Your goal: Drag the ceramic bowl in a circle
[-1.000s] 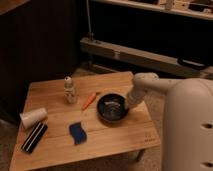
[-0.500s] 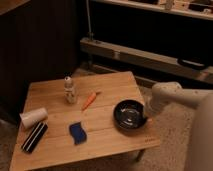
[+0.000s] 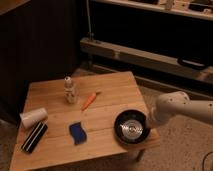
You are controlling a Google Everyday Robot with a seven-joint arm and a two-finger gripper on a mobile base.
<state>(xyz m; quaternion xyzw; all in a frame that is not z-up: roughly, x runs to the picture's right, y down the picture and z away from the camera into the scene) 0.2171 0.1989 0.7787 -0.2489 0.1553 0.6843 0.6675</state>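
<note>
Camera view is looking down on a small wooden bench [image 3: 107,107] standing on a speckled floor. Nearest the lens, a black rectangular bar [image 3: 34,137] is lying along the front left edge, and a blue sponge [image 3: 77,132] is sitting just right of it, apart from it. The ceramic bowl [image 3: 131,127], glossy black with a shiny inner bottom, is being held at the front right corner of the bench, its rim reaching the bench edge. The gripper [image 3: 148,120] is sitting at the bowl's right rim, at the end of a white arm [image 3: 182,106] that is reaching in from the right; the fingers are closed on the rim. A little farther back on the left, a white paper cup [image 3: 33,118] is lying on its side near the bar. Toward the middle, an orange marker-like stick [image 3: 89,100] is lying diagonally, and a small white bottle [image 3: 70,90] is standing upright just left of it. Behind the bench, a metal rail [image 3: 145,56] is running across the dark background.
</note>
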